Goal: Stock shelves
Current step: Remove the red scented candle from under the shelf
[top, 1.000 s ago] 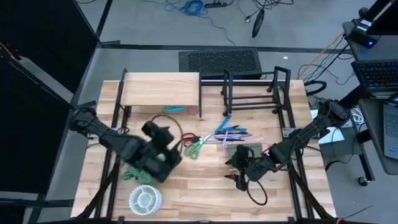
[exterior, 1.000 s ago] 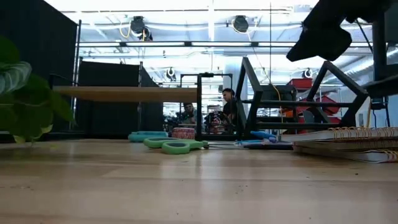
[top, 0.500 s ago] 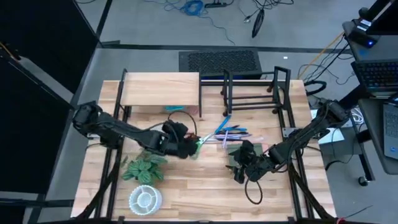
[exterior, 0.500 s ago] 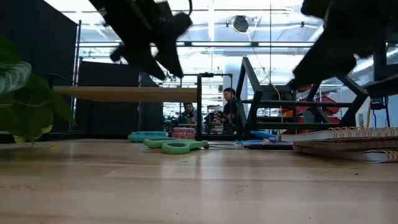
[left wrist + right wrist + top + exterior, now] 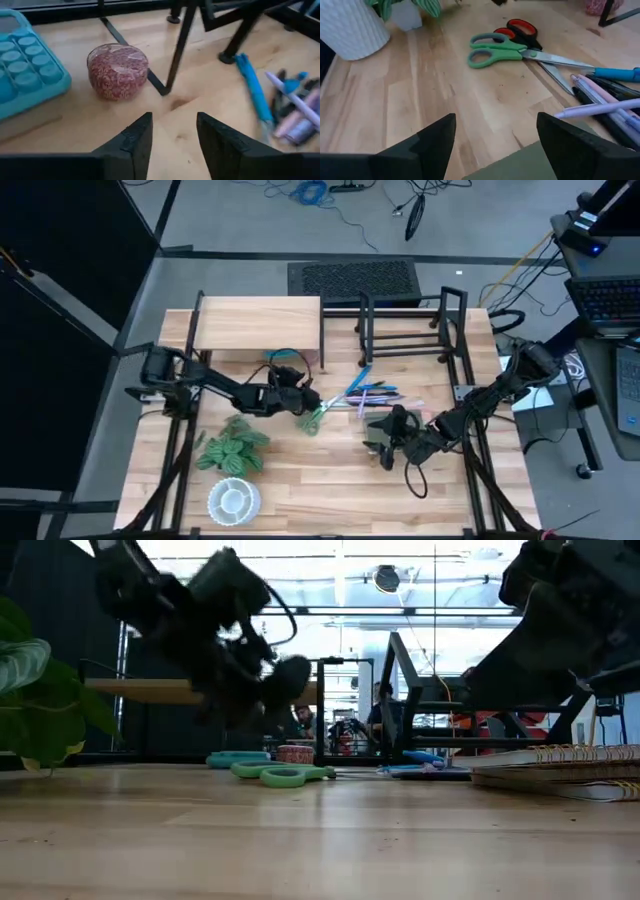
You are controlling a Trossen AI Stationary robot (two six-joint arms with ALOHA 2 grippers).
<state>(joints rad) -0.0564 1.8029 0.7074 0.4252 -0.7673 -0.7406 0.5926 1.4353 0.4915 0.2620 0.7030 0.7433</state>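
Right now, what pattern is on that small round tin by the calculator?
A dark red swirly print on the tin, clearest in the left wrist view.

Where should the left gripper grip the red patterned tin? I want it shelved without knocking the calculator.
Judging by its pose, take the tin across its round side wall, from above: it stands upright with bare table around it, the calculator close beside. The left gripper is open and facing it.

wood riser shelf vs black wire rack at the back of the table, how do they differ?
The wood riser shelf has a solid pale flat top; the black wire rack is open bars with upright dividers. The riser stands on the table's left side, the rack on its right. A teal calculator and a red patterned tin lie by the riser's legs; pens lie before the rack. Both are of similar width, nothing on top.
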